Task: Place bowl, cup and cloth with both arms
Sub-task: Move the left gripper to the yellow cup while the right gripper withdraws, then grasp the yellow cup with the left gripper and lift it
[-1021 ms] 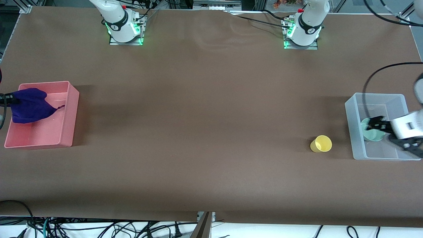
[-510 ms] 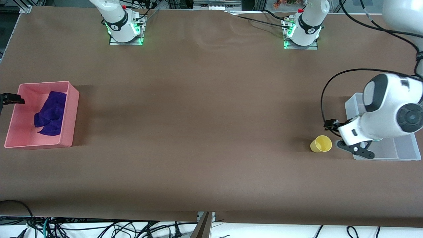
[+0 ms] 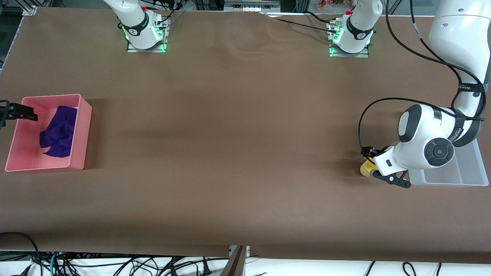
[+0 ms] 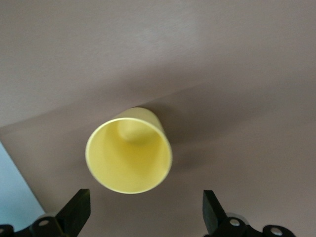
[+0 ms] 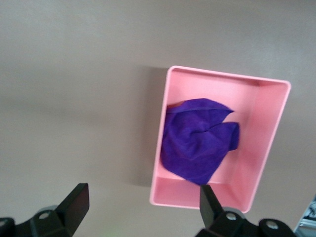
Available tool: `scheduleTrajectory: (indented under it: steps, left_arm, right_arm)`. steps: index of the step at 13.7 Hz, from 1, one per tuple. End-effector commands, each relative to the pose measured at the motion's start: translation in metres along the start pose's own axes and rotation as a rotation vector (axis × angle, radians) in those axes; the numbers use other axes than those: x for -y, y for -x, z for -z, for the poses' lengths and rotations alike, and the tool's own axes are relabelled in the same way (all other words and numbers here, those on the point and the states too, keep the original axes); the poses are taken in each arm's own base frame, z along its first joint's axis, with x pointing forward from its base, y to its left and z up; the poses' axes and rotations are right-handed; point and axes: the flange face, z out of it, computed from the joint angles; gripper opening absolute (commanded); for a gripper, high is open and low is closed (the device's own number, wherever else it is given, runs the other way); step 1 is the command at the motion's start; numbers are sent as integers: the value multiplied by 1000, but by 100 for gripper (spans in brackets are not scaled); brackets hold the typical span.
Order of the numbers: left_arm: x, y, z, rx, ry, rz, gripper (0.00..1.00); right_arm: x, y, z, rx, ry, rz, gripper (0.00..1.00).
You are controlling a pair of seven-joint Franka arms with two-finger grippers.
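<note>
Cloth is seen crumpled in the pink bin at the right arm's end of the desk, the right pincer held wide open and empty over the bin's outer rim. At the other end, beside the clear bin, the yellow cup is shown standing upright beneath the left pincer, spread wide and holding nothing. The bowl cannot be seen. A standing cup could be knocked away if approached off-centre.

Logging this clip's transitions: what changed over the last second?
The right tool let the cloth drop into the pink bin. The left tool, open, left the clear bin for the cup. Cup and bins stayed put.
</note>
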Motion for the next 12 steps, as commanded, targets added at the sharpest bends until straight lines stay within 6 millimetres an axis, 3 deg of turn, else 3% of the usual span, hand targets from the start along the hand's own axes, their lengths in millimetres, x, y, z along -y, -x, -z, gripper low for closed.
scheduleTrajectory:
  steps: [1,3,5,8,10,12]
  left_arm:
    - [14,6,26,-38,-47,-34,100]
    - [29,4,20,-73,-54,-17,100]
    - [39,1,4,-93,-73,-18,100]
    - [42,-9,-29,-108,-46,9,79]
    - [43,-14,-46,-121,-36,45,47]
    - [50,-12,-57,-112,-20,68,4]
  right_arm:
    - [45,5,24,-3,-12,-49,99]
    - [76,10,42,-7,-11,-59,99]
    - [98,10,47,-2,-14,-114,99]
    - [119,14,54,-2,-14,-111,99]
    - [128,23,62,18,-14,-98,99]
    - [139,26,58,44,-14,-80,99]
